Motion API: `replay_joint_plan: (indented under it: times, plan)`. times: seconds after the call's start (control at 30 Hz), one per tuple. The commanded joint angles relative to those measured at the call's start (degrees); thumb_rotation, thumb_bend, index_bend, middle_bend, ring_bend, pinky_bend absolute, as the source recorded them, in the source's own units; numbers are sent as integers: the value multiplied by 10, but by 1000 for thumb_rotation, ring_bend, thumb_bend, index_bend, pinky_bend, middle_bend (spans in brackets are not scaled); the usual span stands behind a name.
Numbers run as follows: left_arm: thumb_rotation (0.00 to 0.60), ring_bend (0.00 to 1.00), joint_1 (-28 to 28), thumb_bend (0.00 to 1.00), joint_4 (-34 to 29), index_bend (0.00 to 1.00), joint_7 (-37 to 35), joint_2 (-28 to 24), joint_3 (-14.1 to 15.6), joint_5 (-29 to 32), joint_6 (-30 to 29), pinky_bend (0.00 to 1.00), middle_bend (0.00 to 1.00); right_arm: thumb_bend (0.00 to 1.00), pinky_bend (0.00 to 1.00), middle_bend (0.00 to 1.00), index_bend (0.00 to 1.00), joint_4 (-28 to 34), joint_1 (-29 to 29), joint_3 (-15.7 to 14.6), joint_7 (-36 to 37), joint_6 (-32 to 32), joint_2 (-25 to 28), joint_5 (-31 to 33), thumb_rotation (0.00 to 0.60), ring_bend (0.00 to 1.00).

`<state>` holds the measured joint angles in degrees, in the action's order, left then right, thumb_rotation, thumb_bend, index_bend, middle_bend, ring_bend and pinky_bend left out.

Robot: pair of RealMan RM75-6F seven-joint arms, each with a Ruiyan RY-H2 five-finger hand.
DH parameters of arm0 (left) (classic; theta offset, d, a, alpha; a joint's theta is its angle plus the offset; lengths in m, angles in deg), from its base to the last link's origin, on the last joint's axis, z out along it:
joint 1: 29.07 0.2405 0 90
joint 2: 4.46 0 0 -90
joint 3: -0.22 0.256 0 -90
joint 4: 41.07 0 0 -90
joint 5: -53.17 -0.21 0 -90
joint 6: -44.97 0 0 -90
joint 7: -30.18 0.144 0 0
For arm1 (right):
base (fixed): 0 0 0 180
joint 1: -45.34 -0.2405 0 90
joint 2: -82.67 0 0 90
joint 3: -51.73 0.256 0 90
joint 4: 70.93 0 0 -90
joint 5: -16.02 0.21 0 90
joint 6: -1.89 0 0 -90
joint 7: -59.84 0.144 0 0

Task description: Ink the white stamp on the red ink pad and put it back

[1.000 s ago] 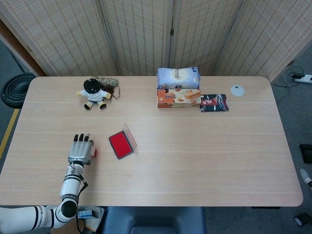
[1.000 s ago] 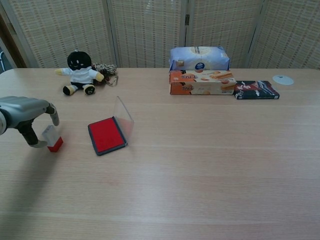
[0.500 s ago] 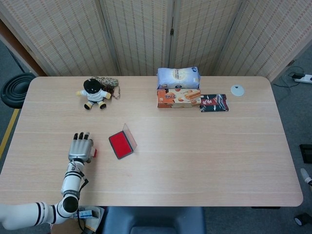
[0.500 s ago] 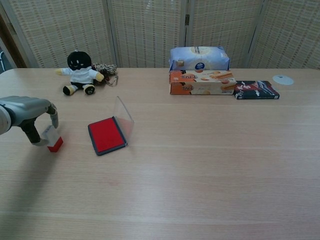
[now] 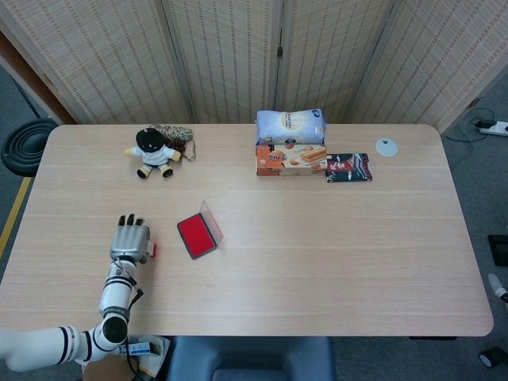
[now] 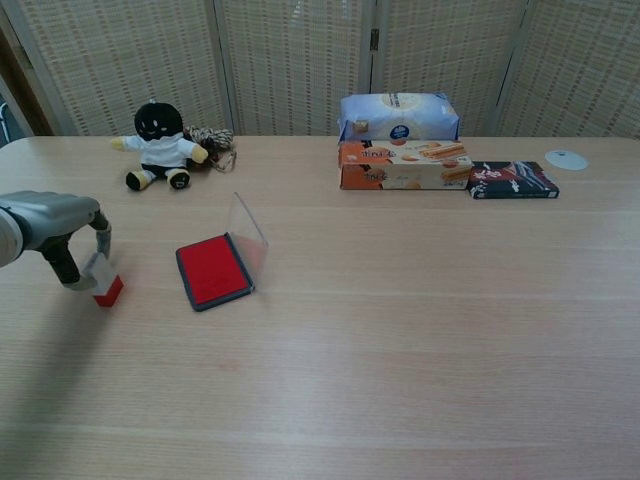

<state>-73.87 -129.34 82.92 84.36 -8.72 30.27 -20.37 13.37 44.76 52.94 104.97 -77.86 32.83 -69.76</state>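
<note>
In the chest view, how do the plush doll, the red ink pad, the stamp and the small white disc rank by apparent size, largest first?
1. red ink pad, though it is nearer the camera
2. plush doll, fairly close to it
3. stamp
4. white disc, farthest away

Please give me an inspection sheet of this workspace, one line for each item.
Surface: light wooden table, no stains seen.
Job's things: stamp with clear top and red base stands at the left; red ink pad lies beside it, lid open and upright.
Clutter: plush doll at rear left with a string bundle behind it; white bag, biscuit box, dark packet and small white disc at rear.
Hands: left hand is around the stamp's top, fingers at its sides; right hand not in view.
Cables: power strip on the floor, far right.
Surroundings: woven folding screens behind; black stool at left.
</note>
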Motion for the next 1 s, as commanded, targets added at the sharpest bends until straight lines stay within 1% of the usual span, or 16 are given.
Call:
replay_joint_plan:
  times: [0.03,0.13,0.23,0.43,0.57,0.77,1.0]
  plan:
    - [600,11,0,297,3,480,-6,0,1,-5,1,0,222,367,0,0,20,-1,-1,0,0,2,0,0,600,0]
    - [600,77,1,297,5,545,-13,1,2,-13,0,8,303,367,0,0,20,-1,-2,0,-1,4,-1,2,600,0]
    - [600,134,3,297,2,577,-21,-1,3,-22,-3,78,347,367,0,0,20,-1,-3,0,-3,6,-1,3,600,0]
    - [600,188,3,297,-23,592,-22,-13,1,-34,-21,165,365,367,0,0,20,1,-5,1,-7,12,-2,8,600,0]
    - [600,223,-6,297,-39,595,-9,-20,-6,-27,-30,207,371,367,0,0,20,0,-7,2,-8,19,-3,13,600,0]
    - [600,233,-32,297,-54,596,28,-22,-21,3,-35,215,373,367,0,0,20,-5,-10,5,-1,28,-4,21,600,0]
    - [600,233,-68,297,-51,599,61,-3,-39,30,-39,215,378,367,0,0,20,-15,-10,5,20,32,-4,20,600,0]
